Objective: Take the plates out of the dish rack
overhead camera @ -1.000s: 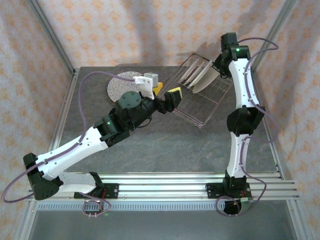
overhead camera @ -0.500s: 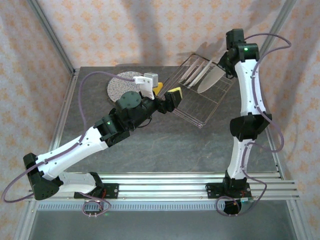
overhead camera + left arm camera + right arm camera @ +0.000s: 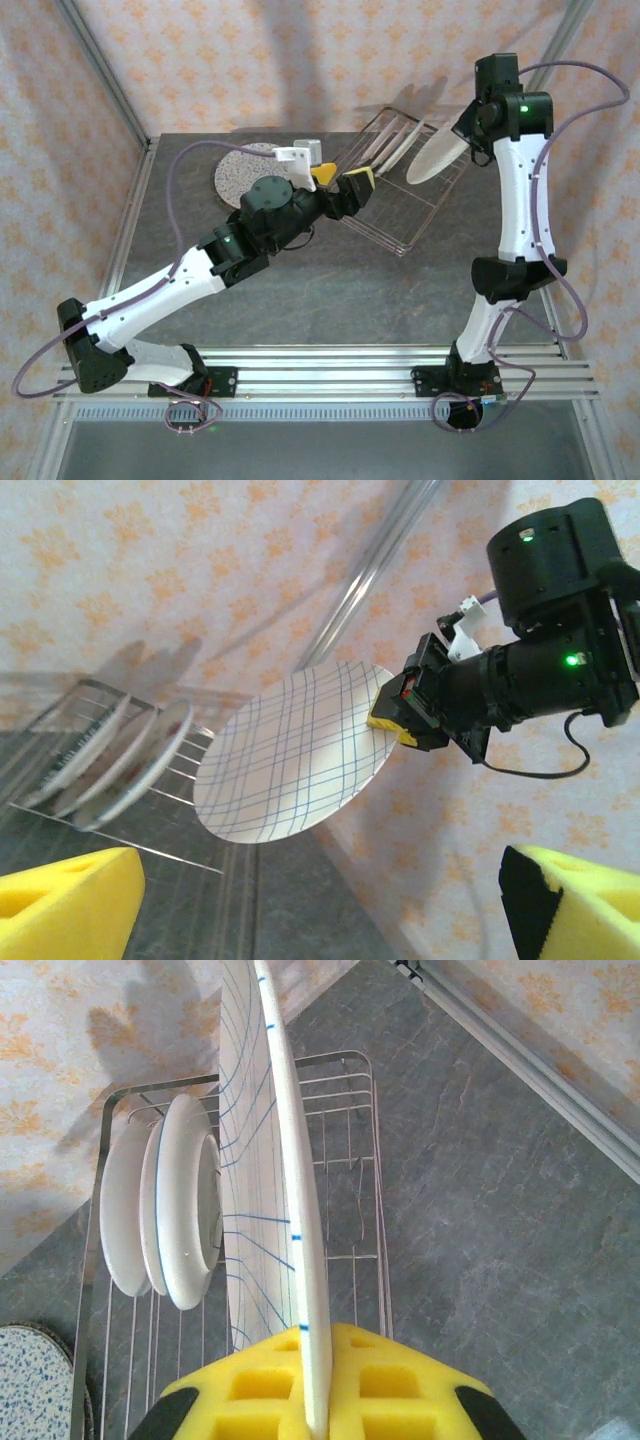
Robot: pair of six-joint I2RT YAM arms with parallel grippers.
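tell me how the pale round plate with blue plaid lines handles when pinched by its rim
The pale round plate with blue plaid lines looks stiff: its edge runs dead straight. Held only at the rim by the right end effector, it may pivot in the yellow foam pads. Probably breakable, so knocking the metal wire dish rack could chip it.

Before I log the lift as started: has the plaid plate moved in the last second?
Yes. Seen from above, the plaid plate, in the right pincer, has shifted right, toward the dish rack's right edge.
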